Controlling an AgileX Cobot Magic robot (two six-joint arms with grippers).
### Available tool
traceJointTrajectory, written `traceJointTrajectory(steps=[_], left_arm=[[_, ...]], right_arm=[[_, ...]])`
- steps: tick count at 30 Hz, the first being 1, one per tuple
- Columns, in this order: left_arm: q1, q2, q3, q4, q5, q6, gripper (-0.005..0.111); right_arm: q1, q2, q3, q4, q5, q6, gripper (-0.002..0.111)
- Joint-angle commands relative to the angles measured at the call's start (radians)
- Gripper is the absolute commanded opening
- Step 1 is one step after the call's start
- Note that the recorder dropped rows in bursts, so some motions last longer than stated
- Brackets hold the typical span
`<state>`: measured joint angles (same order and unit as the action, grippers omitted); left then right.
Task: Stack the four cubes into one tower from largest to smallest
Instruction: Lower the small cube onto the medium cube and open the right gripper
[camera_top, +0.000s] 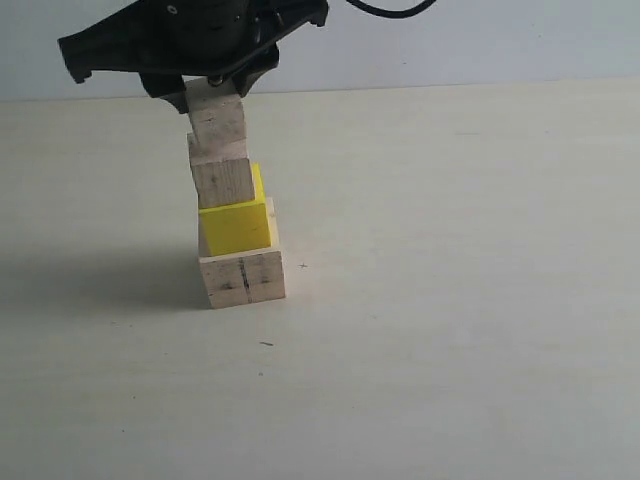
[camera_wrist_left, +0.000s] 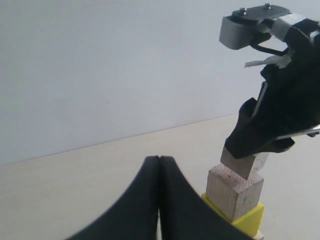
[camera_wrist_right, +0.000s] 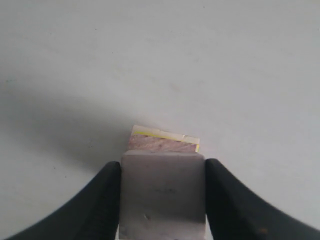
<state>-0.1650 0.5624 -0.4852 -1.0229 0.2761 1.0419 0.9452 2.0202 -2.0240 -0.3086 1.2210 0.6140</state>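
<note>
Right jaws clamp the small pale wooden cube (camera_top: 217, 122); the staggered tower (camera_top: 235, 215) beneath could topple on release. Left jaws meet, empty.

Pale table (camera_top: 450, 350) carries one large wood cube (camera_top: 243, 278) (dark-lined front face).

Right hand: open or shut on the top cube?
Right hand shut on the small cube; fingers press both its sides, right wrist view.

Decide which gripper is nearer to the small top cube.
Right. The right gripper holds the small top cube between its fingers; the left gripper, shut, hangs off to one side, touching no cube.
</note>
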Motion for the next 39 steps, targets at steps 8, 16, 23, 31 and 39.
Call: traceJointTrajectory(steps=[8,16,23,31,39], left_arm=[[-0.006,-0.009,0.008,-0.004,-0.027,-0.006,0.0],[-0.006,-0.009,0.008,-0.006,-0.027,-0.006,0.0],[-0.006,-0.009,0.008,-0.008,-0.031,-0.006,0.0],[-0.006,-0.009,0.008,-0.008,-0.031,-0.01,0.0],[-0.006,-0.009,0.008,-0.01,-0.033,-0.015,0.0]], right_arm=[[-0.023,0.018,-0.008,0.047,0.0,0.017,0.0],[-0.021,0.039,-0.008,0.047,0.0,0.035,0.0],[-0.021,0.039,-0.008,0.047,0.0,0.051,0.003],[-0.021,0.039,-0.008,0.066,0.0,0.067,0.009],[-0.003,0.034,-0.008,0.033,0.0,0.089,0.009]])
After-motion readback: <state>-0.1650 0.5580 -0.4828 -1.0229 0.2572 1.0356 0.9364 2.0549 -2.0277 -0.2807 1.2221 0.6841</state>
